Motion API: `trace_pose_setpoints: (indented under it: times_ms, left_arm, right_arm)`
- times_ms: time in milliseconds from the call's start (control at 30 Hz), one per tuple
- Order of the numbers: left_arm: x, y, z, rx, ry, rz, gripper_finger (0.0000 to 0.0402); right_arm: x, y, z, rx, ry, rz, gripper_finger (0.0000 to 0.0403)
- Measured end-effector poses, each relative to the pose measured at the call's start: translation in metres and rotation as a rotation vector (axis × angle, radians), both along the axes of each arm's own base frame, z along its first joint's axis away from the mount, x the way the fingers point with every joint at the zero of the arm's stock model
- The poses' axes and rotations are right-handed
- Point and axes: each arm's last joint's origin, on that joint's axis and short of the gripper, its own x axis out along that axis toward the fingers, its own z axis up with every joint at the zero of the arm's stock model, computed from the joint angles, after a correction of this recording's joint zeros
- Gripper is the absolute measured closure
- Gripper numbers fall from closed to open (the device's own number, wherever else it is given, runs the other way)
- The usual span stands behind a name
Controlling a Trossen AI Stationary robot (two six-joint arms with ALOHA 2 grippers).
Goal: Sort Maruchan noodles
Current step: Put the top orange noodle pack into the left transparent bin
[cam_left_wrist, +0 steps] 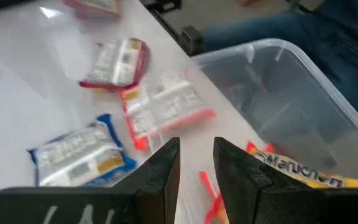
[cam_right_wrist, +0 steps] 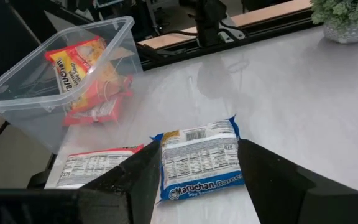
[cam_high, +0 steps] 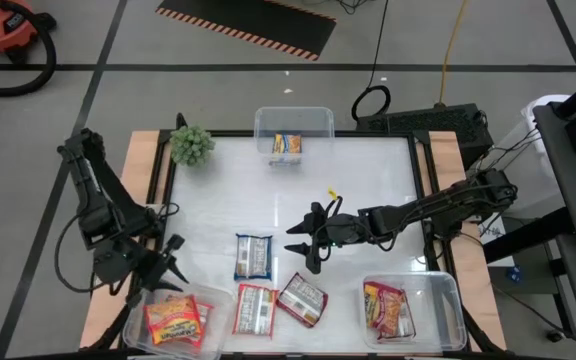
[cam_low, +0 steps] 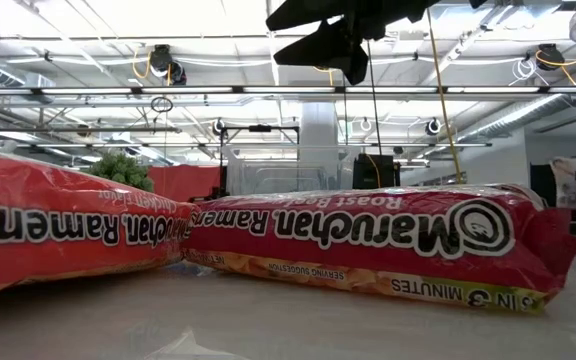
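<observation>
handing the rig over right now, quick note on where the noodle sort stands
Left gripper: empty, a little open, over the near-left tub, which holds an orange packet.
Right gripper: open, empty, to the right of the blue packet.
Done: one packet in the far tub, red packets in the near-right tub.
Left: the blue packet and two red ones lie loose on the table.

The red packet (cam_low: 368, 240) reads, upside down, "Maruchan Ramen", perhaps "Roast Beef".
</observation>
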Motion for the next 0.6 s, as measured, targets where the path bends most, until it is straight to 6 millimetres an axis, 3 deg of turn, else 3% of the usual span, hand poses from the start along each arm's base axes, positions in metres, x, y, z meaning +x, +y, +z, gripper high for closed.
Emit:
trace_pose_setpoints:
  times_ms: [200,300,500,600]
  left_arm:
    - [-0.006,-0.005,-0.007,-0.117,0.222,-0.031,0.0309]
    - [-0.010,-0.016,-0.007,-0.210,0.320,-0.037,0.0331]
    - [-0.010,-0.040,-0.016,-0.235,0.510,-0.015,0.0391]
    - [-0.008,-0.050,-0.028,-0.238,0.644,0.046,0.0396]
  right_arm:
    - [-0.001,0.002,-0.001,-0.013,0.015,0.011,0.0197]
    - [-0.002,0.003,-0.004,-0.027,0.039,0.017,0.0197]
    - [-0.005,0.002,-0.011,-0.011,0.049,0.009,0.0197]
    - [-0.007,0.002,-0.016,0.005,0.063,0.000,0.0197]
